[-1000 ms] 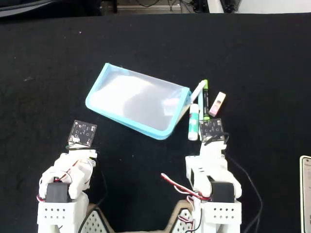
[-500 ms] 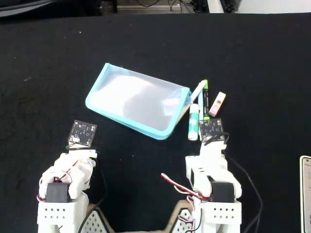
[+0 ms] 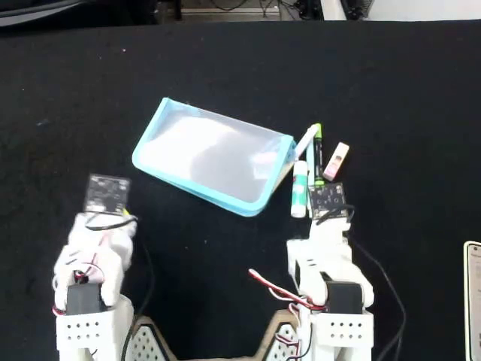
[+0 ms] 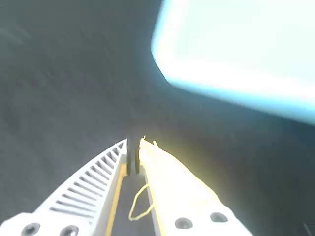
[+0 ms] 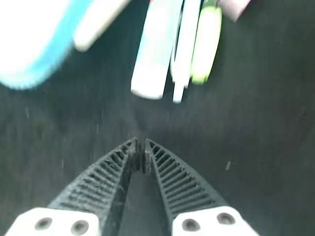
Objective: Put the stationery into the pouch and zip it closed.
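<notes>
left claw (image 4: pixel 134 148) closed, pouch (image 3: pixel 214 154) — stationery (image 3: pixel 301 188) beside

The black cloth-covered desk (image 3: pixel 391 90) carries a blue-edged translucent pouch (image 3: pixel 210 154) at frame centre; just right lie a white glue stick (image 3: pixel 300 188), green marker (image 3: pixel 318 150) and pink eraser (image 3: pixel 337 161).

I look down on a black-covered table (image 3: pixel 240 68). Beyond its far edge lie dark cables (image 3: pixel 301 7) and, far right, a white surface (image 3: pixel 421 9).
</notes>
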